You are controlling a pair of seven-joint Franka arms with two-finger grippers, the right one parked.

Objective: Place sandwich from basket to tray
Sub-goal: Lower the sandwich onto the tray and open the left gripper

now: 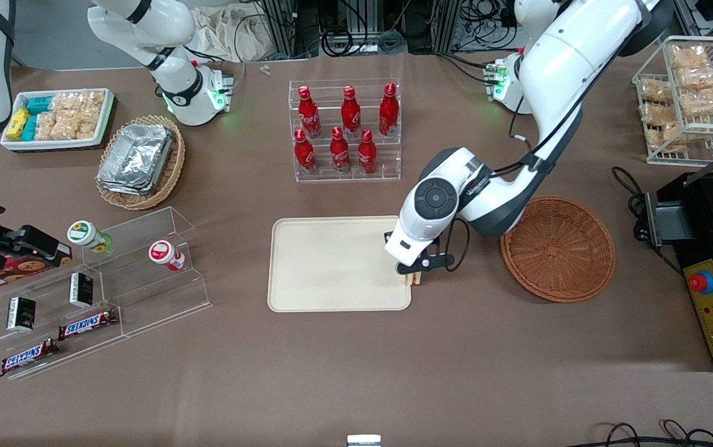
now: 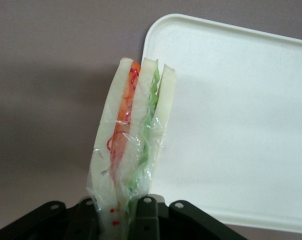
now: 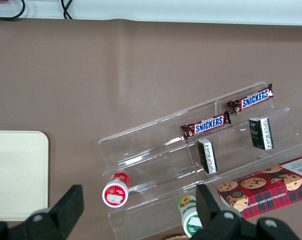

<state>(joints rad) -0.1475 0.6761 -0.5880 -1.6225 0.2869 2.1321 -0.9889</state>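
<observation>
The pincer (image 1: 417, 273) hangs over the corner of the tray (image 1: 331, 264) that lies nearest the round basket (image 1: 558, 248), its black fingers (image 2: 146, 220) closed tight on the narrow end of the sandwich (image 2: 133, 145). The sandwich sticks out from the fingers as a thin wedge: three slices of pale bread with an orange layer and a stringy green layer between them, all wrapped in clear crinkled film that catches the light. In the front view only a small pale sliver of it (image 1: 414, 279) peeks out beneath the pincer, right at the tray's edge; the arm's white wrist covers the rest, so whether it touches the tray or hangs above it cannot be told.

The tray is flat, smooth and cream-coloured, a rectangle with rounded corners and a low rim; most of it stretches away from the pincer toward the parked arm's end of the table. The basket sits just beside the pincer toward the working arm's end. It is a shallow round bowl of reddish-brown woven wicker, and the arm's dark elbow hides part of its rim.

The table (image 1: 356, 372) under everything is a matte brown sheet. Farther from the front camera than the pincer stands a clear stepped rack of red bottles (image 1: 344, 127) with shiny surfaces.
</observation>
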